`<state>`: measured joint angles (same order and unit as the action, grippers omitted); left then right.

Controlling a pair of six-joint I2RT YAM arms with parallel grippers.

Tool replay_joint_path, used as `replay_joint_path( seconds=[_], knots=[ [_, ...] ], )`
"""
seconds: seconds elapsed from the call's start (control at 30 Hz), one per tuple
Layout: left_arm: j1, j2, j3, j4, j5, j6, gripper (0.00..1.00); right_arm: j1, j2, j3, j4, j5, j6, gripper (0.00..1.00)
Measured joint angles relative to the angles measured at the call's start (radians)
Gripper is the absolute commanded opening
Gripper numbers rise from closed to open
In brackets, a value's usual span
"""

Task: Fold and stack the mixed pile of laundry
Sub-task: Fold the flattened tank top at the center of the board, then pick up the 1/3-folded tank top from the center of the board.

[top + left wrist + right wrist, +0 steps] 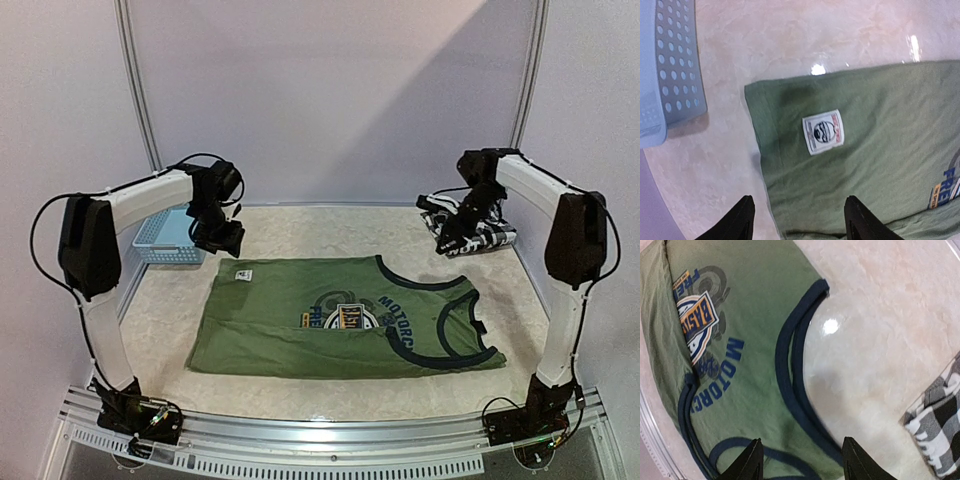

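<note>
The olive-green sleeveless shirt (300, 320) lies flat across the table, folded lengthwise, with its blue-orange emblem (350, 318) facing up. My left gripper (222, 238) hovers open above the shirt's back left corner. In the left wrist view the green cloth (865, 150) and its white label (823, 131) show below my left gripper (797, 200), which holds nothing. My right gripper (455, 240) hangs open at the back right, beside the folded black-and-white checked shirt (495, 238). In the right wrist view my right gripper (801, 440) is above the navy-trimmed armhole of the green shirt (750, 315), with the checked shirt (940, 430) off to the right.
A light blue lattice basket (165, 238) stands at the back left, just behind my left gripper, and its wall (675, 65) shows in the left wrist view. Metal frame posts and the pale back wall close off the table's far side.
</note>
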<state>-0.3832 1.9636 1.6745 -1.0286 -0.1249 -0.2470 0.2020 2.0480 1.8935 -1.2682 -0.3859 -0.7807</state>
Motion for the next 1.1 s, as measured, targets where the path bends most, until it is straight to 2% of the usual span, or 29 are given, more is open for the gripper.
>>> replay_joint_path(
  seconds=[0.2,0.4,0.63,0.77,0.93,1.03,1.1],
  knots=[
    [0.064,0.114,0.085,0.047,0.045,0.023,0.62,0.091,0.193,0.230,0.071,-0.055,0.085,0.60],
    [0.061,0.116,0.086,0.057,0.102,0.022,0.62,0.141,0.438,0.526,0.100,-0.108,0.209,0.70],
    [0.060,0.071,0.046,0.072,0.153,0.018,0.62,0.163,0.583,0.565,0.150,-0.126,0.355,0.70],
    [0.060,0.034,0.031,0.072,0.168,0.018,0.62,0.163,0.607,0.568,0.173,-0.132,0.416,0.66],
    [0.060,0.018,0.027,0.072,0.171,0.023,0.62,0.163,0.630,0.576,0.193,-0.171,0.453,0.51],
    [0.060,0.019,0.027,0.071,0.169,0.032,0.62,0.163,0.640,0.580,0.194,-0.203,0.465,0.48],
    [0.060,0.022,0.028,0.071,0.169,0.038,0.62,0.163,0.642,0.580,0.193,-0.214,0.467,0.40]
  ],
)
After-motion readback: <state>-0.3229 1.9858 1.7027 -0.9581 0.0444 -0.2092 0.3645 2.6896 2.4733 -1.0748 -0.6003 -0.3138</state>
